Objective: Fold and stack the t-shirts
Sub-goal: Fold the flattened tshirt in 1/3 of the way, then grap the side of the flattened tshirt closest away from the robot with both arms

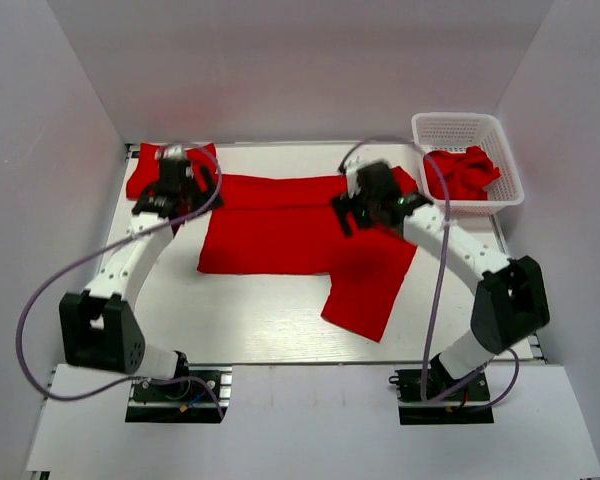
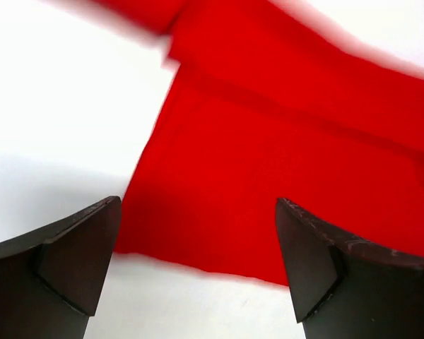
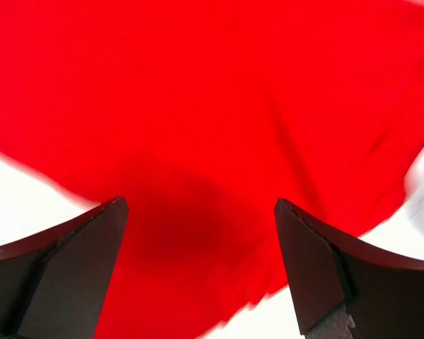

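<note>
White tabletop [image 1: 270,320] had a plain red cloth t-shirt [image 1: 280,235] lying partly folded mid-table; left gripper [image 2: 198,203] and right gripper [image 3: 199,203] hovered over it, jaws wide and empty, probably lining up grabs.

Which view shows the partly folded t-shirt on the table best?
Top external: the partly folded t-shirt shows nearly whole there, outline and all. Each wrist view catches only a blurred patch of red cloth, with no sense of its overall shape.

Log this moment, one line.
left gripper open, empty | right gripper open, empty | partly folded t-shirt on table | crumpled t-shirt in basket
</note>
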